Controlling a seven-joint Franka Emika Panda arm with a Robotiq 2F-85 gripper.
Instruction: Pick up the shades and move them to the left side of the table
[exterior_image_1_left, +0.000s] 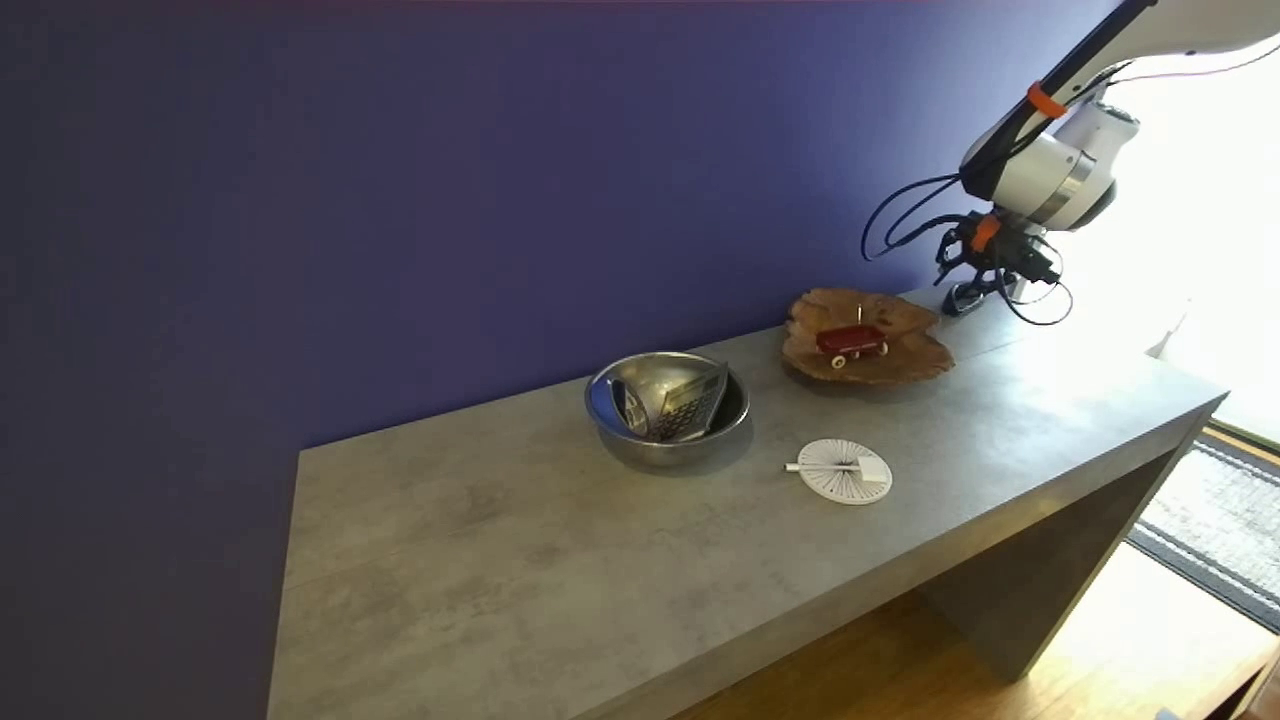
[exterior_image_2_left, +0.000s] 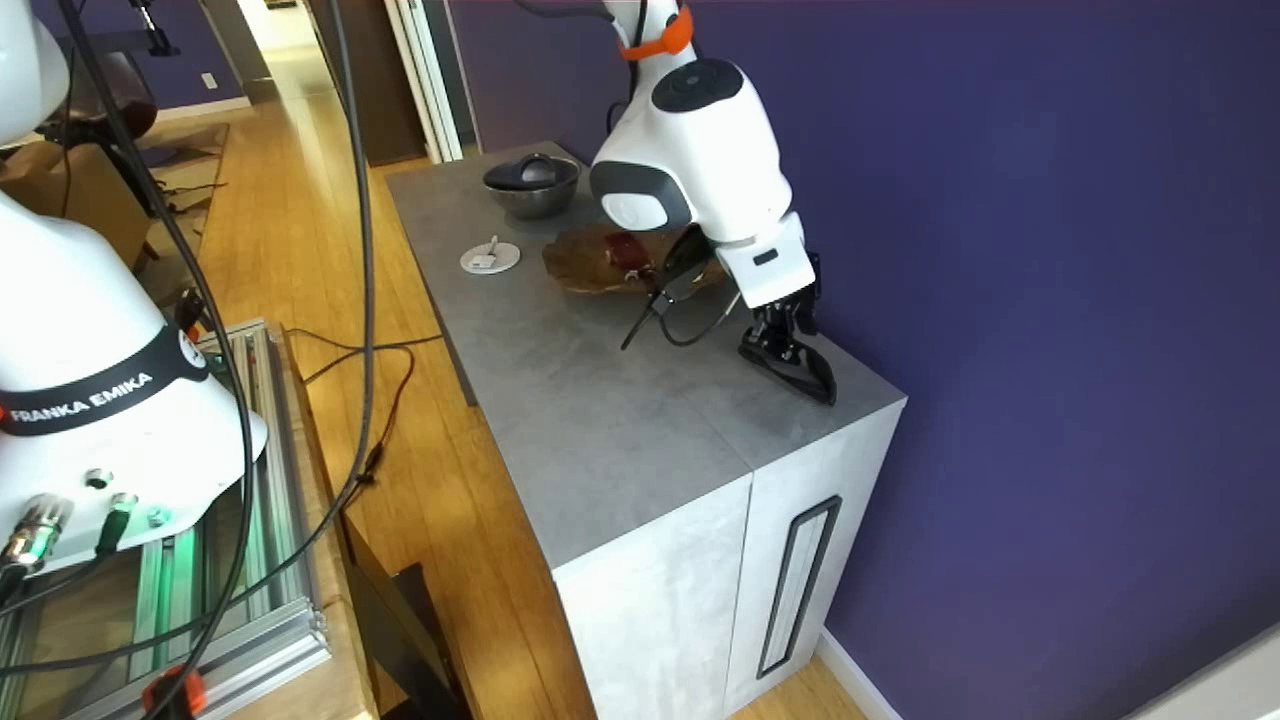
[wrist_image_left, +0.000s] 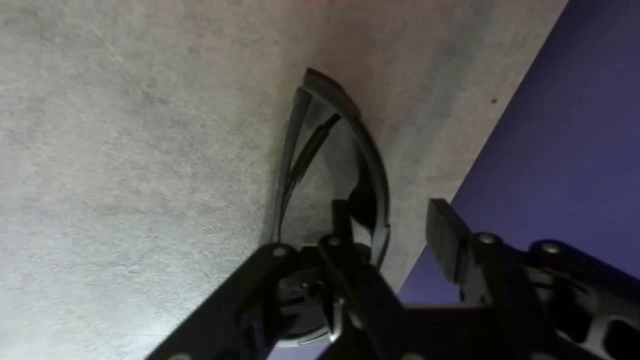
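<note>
shades look light, stiff, maybe slick and easily scratched; best pinched gently by the front rim. tool spread, astride that rim.

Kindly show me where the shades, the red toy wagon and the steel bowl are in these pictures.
Shades (wrist_image_left: 373, 150): wrist view, on the curved dark frame.
Red toy wagon (exterior_image_1_left: 850, 341): in an exterior view, on its body.
Steel bowl (exterior_image_1_left: 668, 456): in an exterior view, on its outer wall.

"FRANKA EMIKA", wht txt, blk band, arm base
</note>
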